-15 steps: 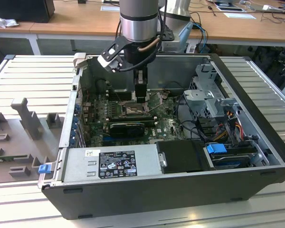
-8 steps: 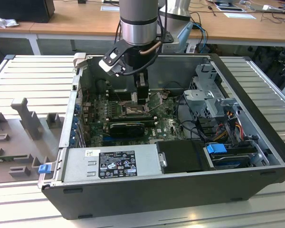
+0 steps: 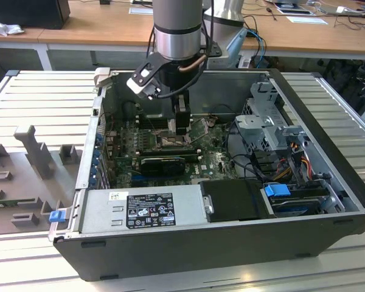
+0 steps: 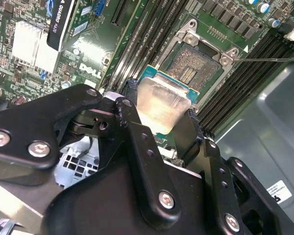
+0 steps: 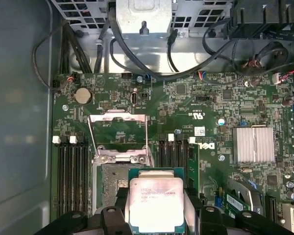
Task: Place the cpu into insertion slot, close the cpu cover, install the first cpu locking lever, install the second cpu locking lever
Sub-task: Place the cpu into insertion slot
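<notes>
My gripper [image 3: 179,125] reaches down into the open computer case and is shut on the cpu [image 4: 164,105], a flat square chip with a pale silver top held by two opposite edges. In both wrist views the cpu [image 5: 156,203] hangs tilted just above one side of the insertion slot [image 4: 195,66], and it is not seated. Part of the brownish pin field [image 5: 111,180] shows beside the chip. The cpu cover [image 5: 118,117], a thin metal frame with a square window, lies flipped open beyond the slot. A thin lever rod [image 4: 269,59] sticks out beside the socket.
Long black memory slots [image 5: 71,176] flank the socket on both sides. A black graphics card [image 3: 162,163], a finned silver heatsink [image 5: 255,144], the power supply [image 3: 140,208], a drive cage [image 3: 269,126] and loose cables [image 5: 137,63] crowd the case.
</notes>
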Robot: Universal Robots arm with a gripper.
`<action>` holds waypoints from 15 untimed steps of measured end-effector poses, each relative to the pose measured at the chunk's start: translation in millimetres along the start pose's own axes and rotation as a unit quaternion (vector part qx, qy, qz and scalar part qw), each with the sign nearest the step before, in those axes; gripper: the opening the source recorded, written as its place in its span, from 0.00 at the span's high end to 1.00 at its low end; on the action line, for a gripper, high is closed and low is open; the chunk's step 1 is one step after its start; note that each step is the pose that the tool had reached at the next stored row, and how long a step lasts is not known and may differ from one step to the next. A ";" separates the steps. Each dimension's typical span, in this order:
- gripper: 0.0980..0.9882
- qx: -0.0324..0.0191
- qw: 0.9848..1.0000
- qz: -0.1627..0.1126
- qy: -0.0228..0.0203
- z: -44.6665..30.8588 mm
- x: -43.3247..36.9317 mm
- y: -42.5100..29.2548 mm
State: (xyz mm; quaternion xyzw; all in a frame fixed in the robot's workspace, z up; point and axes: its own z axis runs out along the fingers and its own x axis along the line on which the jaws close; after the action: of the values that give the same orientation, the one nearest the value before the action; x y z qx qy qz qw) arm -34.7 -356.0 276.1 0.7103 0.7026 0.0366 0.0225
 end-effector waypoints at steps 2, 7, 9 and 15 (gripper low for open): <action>0.52 0.000 1.000 0.000 0.000 1.2 0.0 -0.1; 0.52 0.000 1.000 0.000 0.001 7.9 0.2 -0.6; 0.52 0.000 1.000 0.000 0.001 12.2 0.5 -1.0; 0.52 0.000 1.000 -0.001 0.001 44.9 24.6 -15.3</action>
State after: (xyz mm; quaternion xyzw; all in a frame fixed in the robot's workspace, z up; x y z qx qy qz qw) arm -46.0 -330.4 230.6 0.7097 0.7031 0.0375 0.0215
